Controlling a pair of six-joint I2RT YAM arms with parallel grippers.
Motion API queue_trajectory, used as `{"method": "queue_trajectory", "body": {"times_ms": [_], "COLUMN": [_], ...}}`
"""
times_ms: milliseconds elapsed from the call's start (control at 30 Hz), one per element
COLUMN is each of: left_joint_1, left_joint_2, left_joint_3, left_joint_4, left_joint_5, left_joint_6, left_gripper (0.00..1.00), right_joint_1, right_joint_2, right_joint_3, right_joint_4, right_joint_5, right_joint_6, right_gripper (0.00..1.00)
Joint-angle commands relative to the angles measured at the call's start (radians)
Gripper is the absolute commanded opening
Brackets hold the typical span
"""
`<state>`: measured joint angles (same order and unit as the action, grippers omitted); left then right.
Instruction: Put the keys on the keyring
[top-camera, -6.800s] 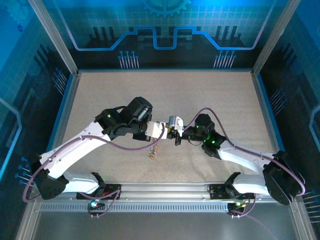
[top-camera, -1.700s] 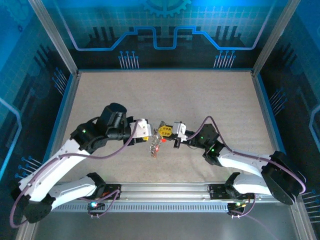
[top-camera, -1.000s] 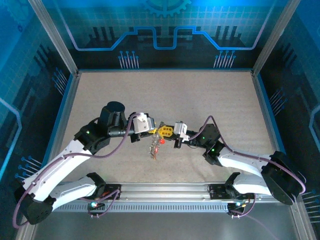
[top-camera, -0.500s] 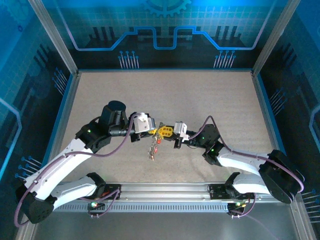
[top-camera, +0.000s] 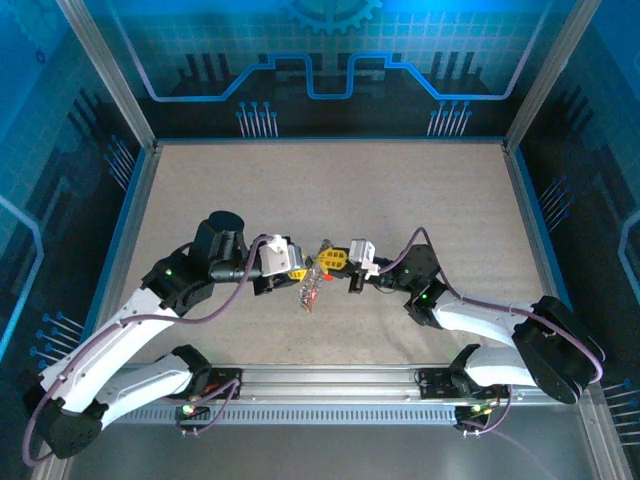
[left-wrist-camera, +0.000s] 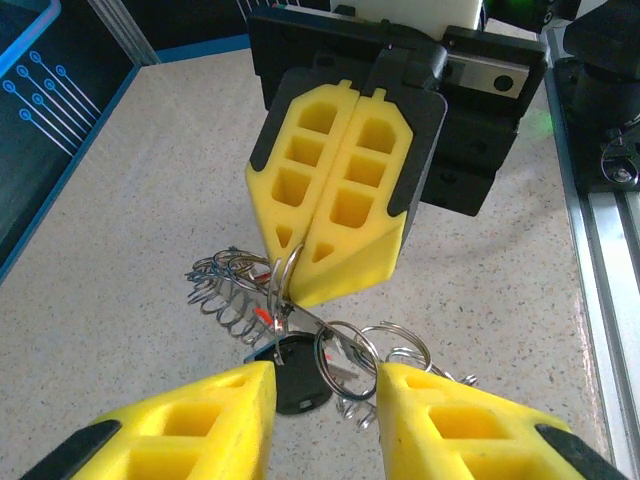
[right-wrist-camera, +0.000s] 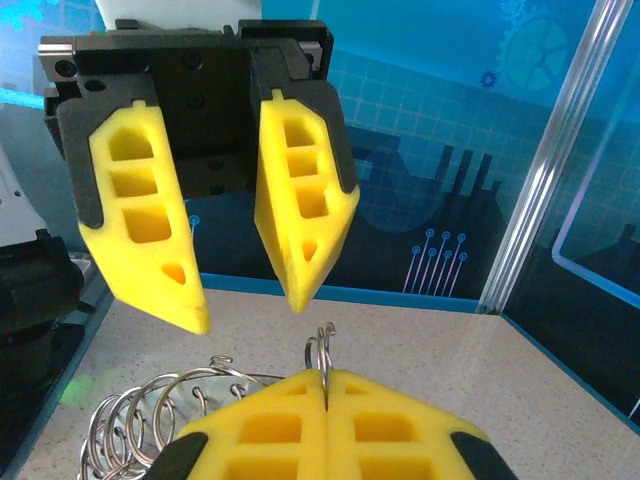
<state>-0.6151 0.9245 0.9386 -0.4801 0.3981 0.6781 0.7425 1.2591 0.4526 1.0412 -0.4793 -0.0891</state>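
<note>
Keyring (left-wrist-camera: 280, 280): one thin wire loop stands upright, pinched at the very tips of my right hand (left-wrist-camera: 288, 296). That hand's two yellow fingers are pressed flat together on the loop. A tangle of further silvery loops (left-wrist-camera: 225, 290) hangs just below those tips, with a small red tag (left-wrist-camera: 262, 318) and a round black disc (left-wrist-camera: 297, 378) among them. My left hand (left-wrist-camera: 325, 372) faces the right one tip to tip. Its fingers stand apart and are clamped on nothing. The tangle lies just ahead of them, and its nearest loops reach into the gap between them. Whether the disc rests on the speckled table (left-wrist-camera: 120, 200) beneath both hands, I cannot tell.
</note>
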Motion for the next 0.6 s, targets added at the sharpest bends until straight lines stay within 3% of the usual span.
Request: {"method": "queue_trajectory", "body": {"times_ms": [0,100,300,567], "left_joint_1": [0.006,0.007,0.008,0.01], "left_joint_2": [0.012,0.03,0.054,0.062], "left_joint_3": [-0.003,-0.007,0.017,0.028], "left_joint_4": [0.056,0.093,0.076,0.066], "left_joint_5": [0.0,-0.031,0.021,0.016], "left_joint_6": [-0.031,-0.042,-0.065,-0.052], "left_gripper": [0.35,0.35,0.35,0.27], "right_joint_1": [0.002,0.007,0.013,0.026], "right_joint_2": [0.003,0.003,0.013,0.029], "right_joint_3": [0.049,0.053,0.067,0.077], "right_joint_4": [0.076,0.074,0.072,0.075], "right_joint_5": [-0.021,-0.013,-0.019,-0.015], "right_joint_6": [-0.006,-0.006,-0.01,-0.011], "right_gripper": [0.0,0.0,0.0,0.0]}}
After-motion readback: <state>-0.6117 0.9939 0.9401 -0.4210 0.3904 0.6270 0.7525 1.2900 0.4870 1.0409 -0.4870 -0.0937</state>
